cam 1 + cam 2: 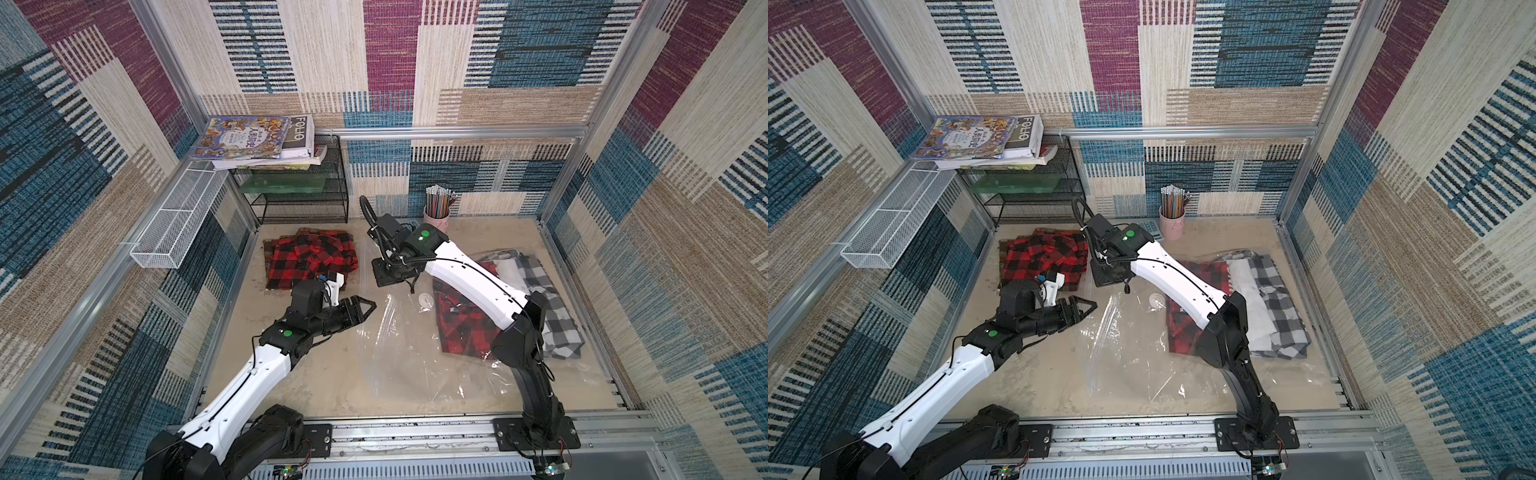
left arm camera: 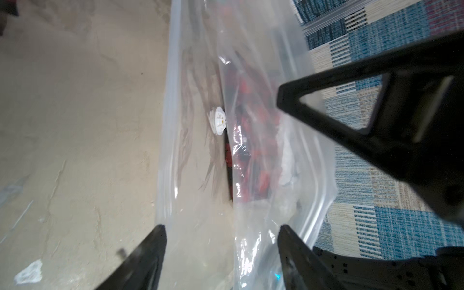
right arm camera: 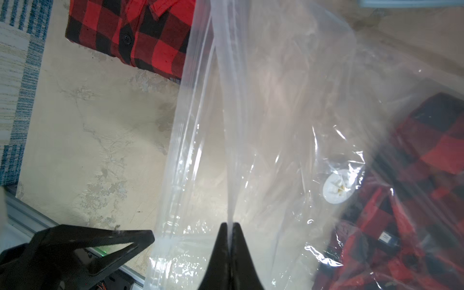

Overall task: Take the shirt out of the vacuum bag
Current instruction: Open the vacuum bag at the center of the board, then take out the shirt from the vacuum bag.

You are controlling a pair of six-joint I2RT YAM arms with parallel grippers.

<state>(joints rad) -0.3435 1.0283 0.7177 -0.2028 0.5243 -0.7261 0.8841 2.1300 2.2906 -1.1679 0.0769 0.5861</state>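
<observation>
Vacuum bag [image 1: 415,365] is lying across the middle and right of the table [image 1: 291,374], with a red-black plaid shirt [image 1: 455,328] sitting inside it toward the right. Right gripper [image 3: 228,226] is pinching the bag's upper sheet and holding it raised. Left gripper [image 2: 222,227] is hovering at the bag's mouth with its jaws apart, gripping nothing.

Right arm [image 1: 469,278] hides part of bagged shirt [image 1: 457,328].

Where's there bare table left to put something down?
Bare table lies front left, between the left arm and the vacuum bag, and back right beside the pencil cup. Crowded: bagged shirts on the right, a red shirt back left.
</observation>
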